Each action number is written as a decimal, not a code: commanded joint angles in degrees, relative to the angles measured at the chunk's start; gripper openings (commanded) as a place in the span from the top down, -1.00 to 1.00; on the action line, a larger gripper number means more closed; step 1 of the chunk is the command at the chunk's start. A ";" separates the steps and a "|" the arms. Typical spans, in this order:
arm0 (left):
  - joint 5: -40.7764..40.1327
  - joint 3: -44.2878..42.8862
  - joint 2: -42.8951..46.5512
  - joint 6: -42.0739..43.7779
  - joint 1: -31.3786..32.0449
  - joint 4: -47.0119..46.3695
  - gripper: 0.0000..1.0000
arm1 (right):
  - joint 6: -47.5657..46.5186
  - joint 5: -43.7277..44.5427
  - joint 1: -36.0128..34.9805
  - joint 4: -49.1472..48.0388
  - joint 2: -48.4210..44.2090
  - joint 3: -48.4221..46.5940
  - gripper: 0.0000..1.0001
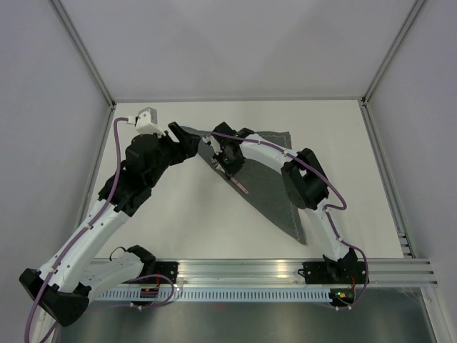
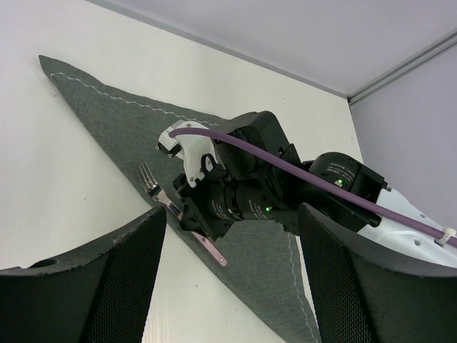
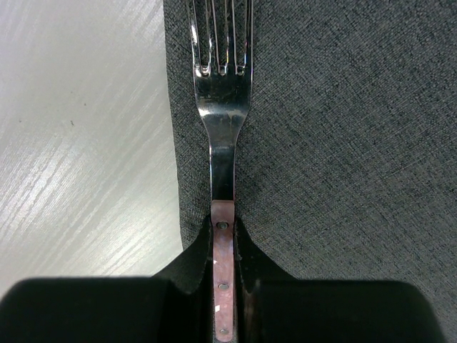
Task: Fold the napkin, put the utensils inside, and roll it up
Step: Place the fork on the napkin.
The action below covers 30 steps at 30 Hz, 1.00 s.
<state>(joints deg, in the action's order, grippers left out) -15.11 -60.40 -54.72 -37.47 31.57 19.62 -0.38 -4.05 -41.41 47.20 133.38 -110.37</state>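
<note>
1. Napkin [image 1: 275,186]: the dark grey cloth lies on the white table [image 1: 186,214] as a triangle. One edge runs along the far side and a point reaches toward the near right. A pale stitched hem shows along its edges in the left wrist view [image 2: 128,121].
2. The fork [image 1: 241,187] lies along the napkin's long left edge, just inside it. Its silver tines [image 2: 148,179] point toward the far left and its pink handle toward the near right.
3. In the right wrist view the fork [image 3: 223,128] lies over the grey weave [image 3: 343,143], close beside the bare table. Whether it rests on the cloth or is slightly lifted cannot be told.
4. The right gripper [image 1: 227,163] is nearly closed, its two fingers pinching the pink handle between them [image 3: 225,243].
5. The left gripper [image 1: 187,139] is high above the table with its jaws wide apart and nothing between them. Its dark fingers [image 2: 107,286] frame the right gripper [image 2: 187,211] and the fork.
</note>
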 commanded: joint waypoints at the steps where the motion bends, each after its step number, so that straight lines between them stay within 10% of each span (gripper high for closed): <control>1: -0.09 0.64 -0.04 1.97 -0.37 -0.72 -0.59 | 2.14 1.59 0.19 1.93 -1.99 1.38 0.99; 30: 0.17 1.51 -0.48 1.53 -0.63 -1.51 -0.59 | 0.91 -0.34 1.50 3.51 -4.01 2.35 0.99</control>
<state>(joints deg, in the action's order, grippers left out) -15.03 -59.57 -55.24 -37.47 31.20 19.59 -0.14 -4.93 -40.21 47.62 132.14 -108.42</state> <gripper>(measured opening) 0.794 0.120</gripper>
